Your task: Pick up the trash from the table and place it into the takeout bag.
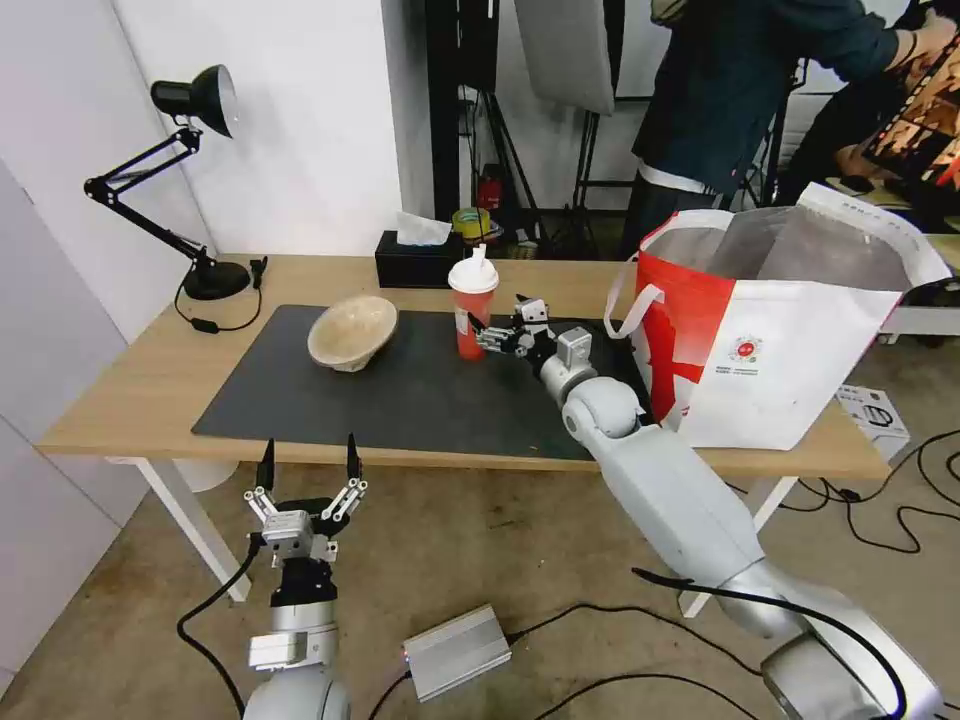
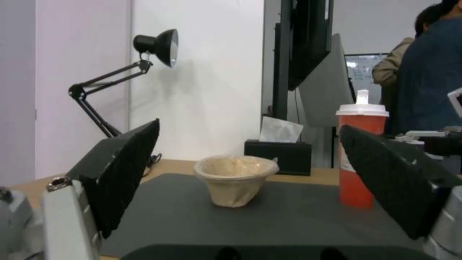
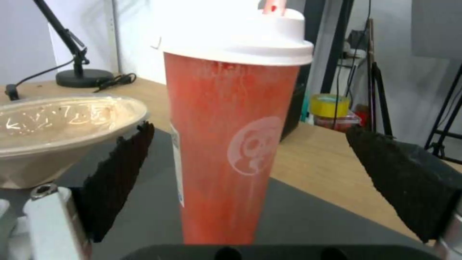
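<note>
Reaching my right hand (image 1: 487,335), fingers apart, round the red drink cup (image 1: 472,310) standing on the counter's mat (image 1: 420,400); looks light, thin-walled and tippy, so I'd squeeze gently mid-body, below the lid.

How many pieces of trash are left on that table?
2: a red drink cup upright on the mat, between the open right gripper fingers, and a beige pulp bowl to its left. Whatever is inside the takeout bag is hidden.

A: What's behind the desk?
B: A white wall (image 1: 300,150), dark stands (image 1: 590,150) and a grey panel (image 1: 565,50).
A: And below?
B: Grey-brown floor (image 1: 480,560) with black cables (image 1: 890,500) and a silver box (image 1: 457,651).
</note>
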